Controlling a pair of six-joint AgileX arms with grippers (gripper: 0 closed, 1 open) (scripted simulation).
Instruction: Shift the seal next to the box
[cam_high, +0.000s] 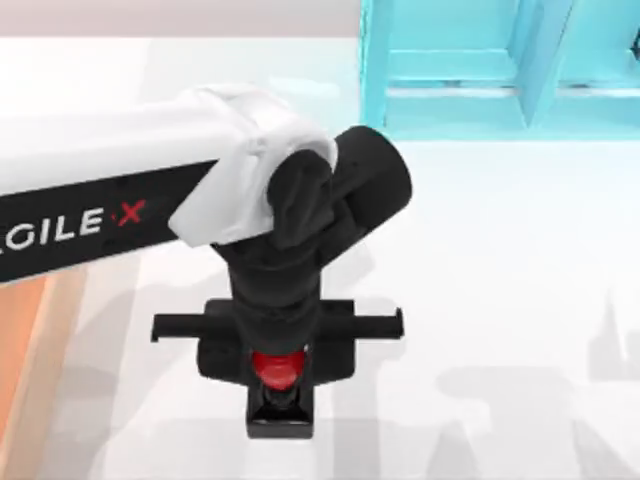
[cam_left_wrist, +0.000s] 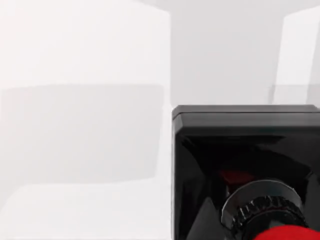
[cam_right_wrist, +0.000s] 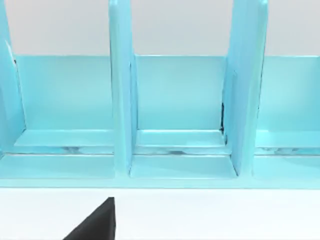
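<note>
Directly beneath my left gripper (cam_high: 277, 375) sat the seal (cam_high: 277, 385), its red knob between my fingers and its square black base just below them on the white table (cam_high: 500, 300); whether the fingers were pressing the knob or merely straddling it, I could not tell. Off to the left of my gripper, at the table's left edge, lay the box (cam_high: 20, 350), well apart from the seal. Farther away, beyond my arm, stood the cyan shelf unit (cam_high: 480, 70).
</note>
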